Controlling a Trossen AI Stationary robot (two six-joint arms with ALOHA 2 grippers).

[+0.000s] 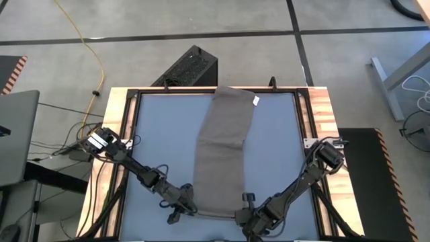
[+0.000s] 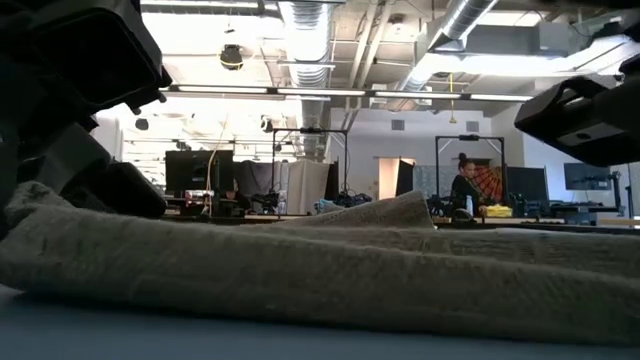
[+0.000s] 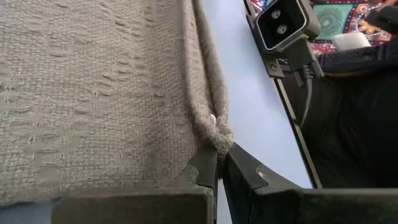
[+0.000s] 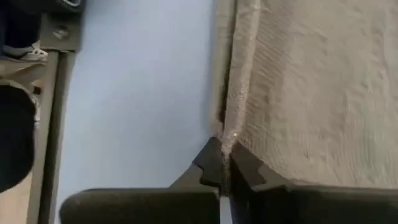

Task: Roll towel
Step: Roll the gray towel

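Towel (image 1: pixel 224 144) corners in both grippers

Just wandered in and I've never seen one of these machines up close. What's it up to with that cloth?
Two robot arms are working on a grey-brown towel laid out lengthwise on a blue table. The left end effector and the right end effector are each pinched shut on a corner of the towel's near end. The rest of it lies flat, with a small white tag at the far end. No roll has formed yet.
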